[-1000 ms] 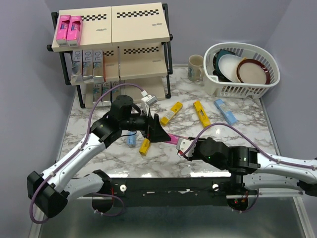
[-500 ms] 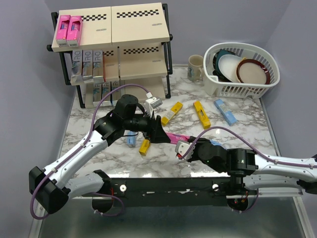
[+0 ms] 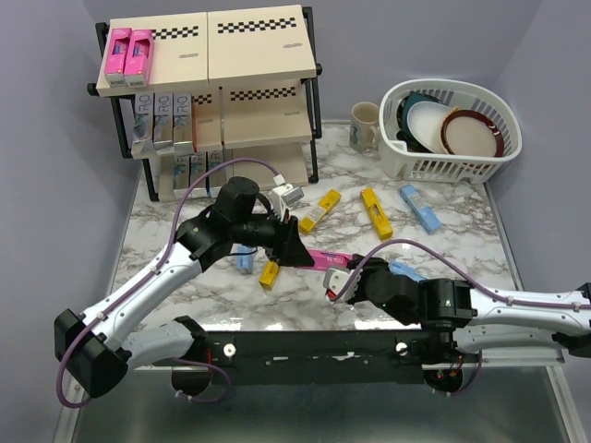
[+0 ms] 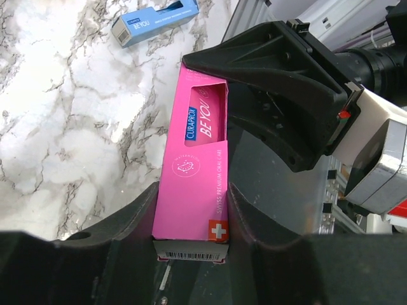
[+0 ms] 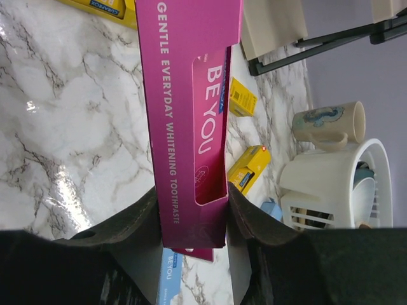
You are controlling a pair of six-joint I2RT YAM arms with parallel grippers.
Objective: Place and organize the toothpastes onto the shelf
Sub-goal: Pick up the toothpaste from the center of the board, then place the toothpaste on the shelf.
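Right now, you are sharing one pink toothpaste carton (image 3: 323,257) between both grippers.
Your left gripper (image 3: 297,249) is pinching its 10 o'clock end and your right gripper (image 3: 338,277) is pinching its 4 o'clock end, over the marble tabletop (image 3: 175,221), well apart from the shelf (image 3: 259,55) at 11 o'clock. Glossy, slim, thin-walled cardboard is risking a crease or a slip if both arms are pulling while neither is letting go.

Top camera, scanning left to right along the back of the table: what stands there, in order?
First the shelf, then the mug, then the dish basket.
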